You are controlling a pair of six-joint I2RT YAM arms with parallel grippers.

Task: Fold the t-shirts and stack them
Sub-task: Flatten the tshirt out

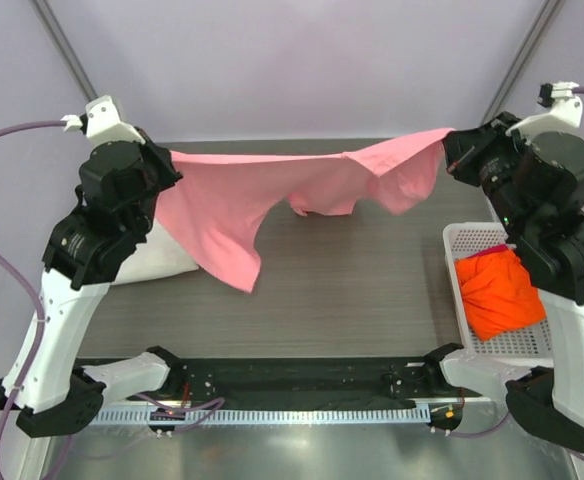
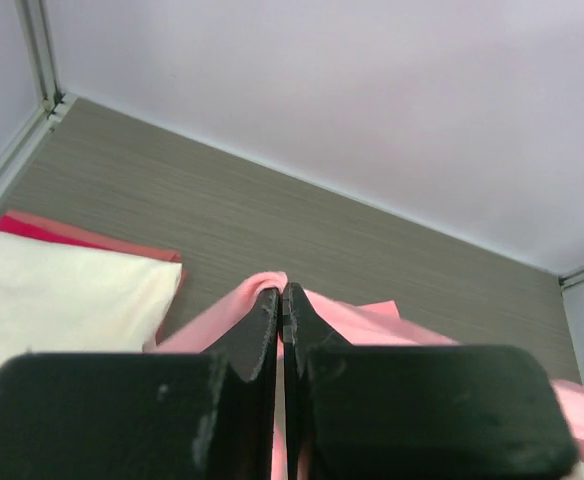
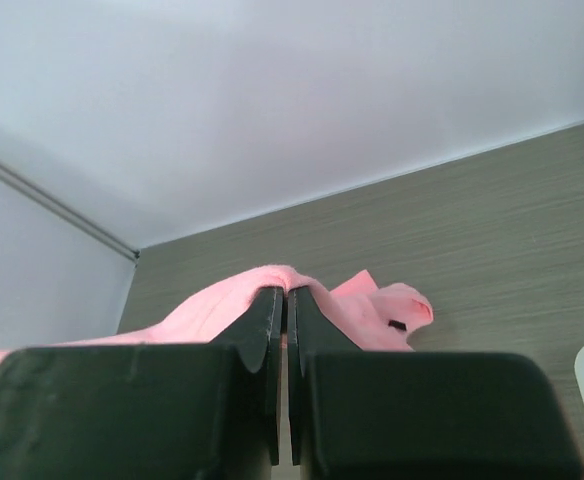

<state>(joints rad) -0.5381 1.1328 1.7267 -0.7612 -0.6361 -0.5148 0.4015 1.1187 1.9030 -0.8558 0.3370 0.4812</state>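
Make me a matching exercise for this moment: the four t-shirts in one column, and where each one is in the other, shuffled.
1. pink t-shirt
2. orange t-shirt
3. cream-white t-shirt
4. red t-shirt

a. in the white basket
b. top of the pile on the table
c. hanging between the left gripper and right gripper
d. only an edge showing under the cream-white one

Pairs: 1-c, 2-a, 3-b, 4-d

I hold both arms raised and spread wide, left gripper (image 1: 169, 158) and right gripper (image 1: 452, 142) each clamped on the shirt (image 1: 232, 210).
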